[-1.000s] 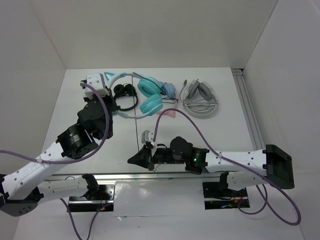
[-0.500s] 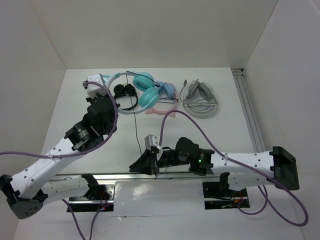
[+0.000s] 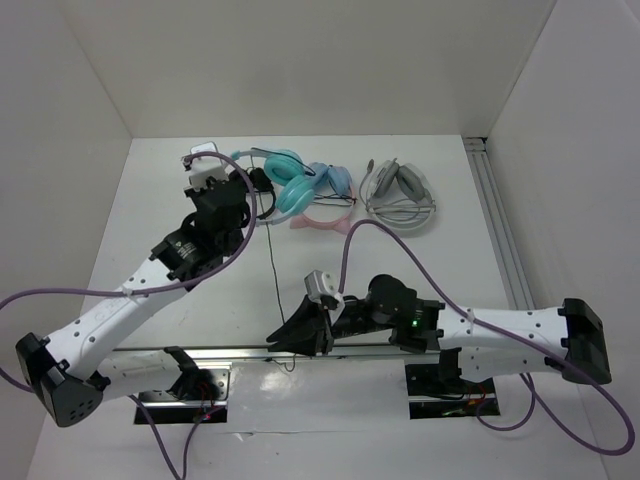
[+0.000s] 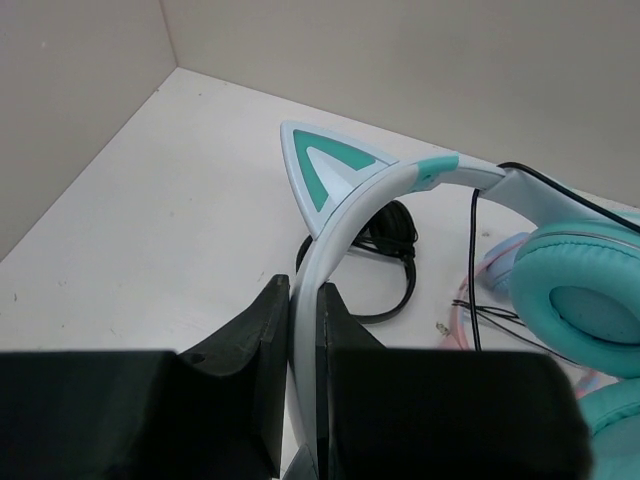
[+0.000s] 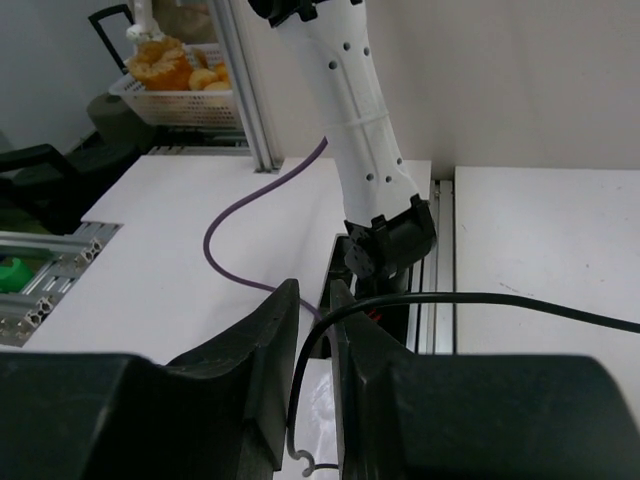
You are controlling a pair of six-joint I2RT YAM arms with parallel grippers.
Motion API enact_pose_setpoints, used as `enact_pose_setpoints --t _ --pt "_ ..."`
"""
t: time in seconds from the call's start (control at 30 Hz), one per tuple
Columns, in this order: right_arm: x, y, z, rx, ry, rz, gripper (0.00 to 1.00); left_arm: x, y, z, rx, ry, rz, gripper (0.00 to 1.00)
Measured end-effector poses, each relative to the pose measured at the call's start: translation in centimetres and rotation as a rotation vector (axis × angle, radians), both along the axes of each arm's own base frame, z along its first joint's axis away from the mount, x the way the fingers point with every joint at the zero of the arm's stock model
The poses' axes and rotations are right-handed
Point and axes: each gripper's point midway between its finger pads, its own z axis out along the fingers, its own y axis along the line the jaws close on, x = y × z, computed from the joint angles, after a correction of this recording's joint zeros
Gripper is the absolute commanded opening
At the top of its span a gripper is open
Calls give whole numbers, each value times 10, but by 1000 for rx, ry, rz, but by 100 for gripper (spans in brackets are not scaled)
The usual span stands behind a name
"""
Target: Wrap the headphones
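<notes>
- Top external view: the headphones [image 3: 290,188] are held up above the far centre of the tabletop [image 3: 440,270], beside other pairs [image 3: 400,195]. Their cable [image 3: 272,268] trails toward the near edge.
- Left gripper [image 4: 303,292]: clamped on the white headband [image 4: 350,215], just below a cat ear [image 4: 325,170].
- Right gripper [image 5: 314,300]: jaws narrowly apart, with the cable running loose between them.
- Step, as I judge it: the cable is drawn out straight and winding has not yet begun.
- Next move: close on the cable and loop it round the headband without dragging the headphones.
</notes>
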Motion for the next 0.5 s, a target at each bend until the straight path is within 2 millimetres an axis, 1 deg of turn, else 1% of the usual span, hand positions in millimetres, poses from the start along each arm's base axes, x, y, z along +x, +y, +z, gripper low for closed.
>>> enact_pose_setpoints --t 0.17,0.3,0.4,0.43,0.47,0.5 --pt "-4 -9 14 39 -7 6 28 8 3 -13 23 39 14 0" --pt "-11 -13 21 58 -9 20 28 13 5 -21 26 61 19 0" --pt "-16 -16 22 54 -10 26 14 15 5 -25 25 72 23 0" --pt "-17 -17 20 46 -11 21 3 15 5 -26 27 75 22 0" --pt "-17 -17 17 32 -18 14 0 15 5 -26 29 77 22 0" --pt "-17 -18 16 20 -19 5 0 15 5 -27 31 81 22 0"
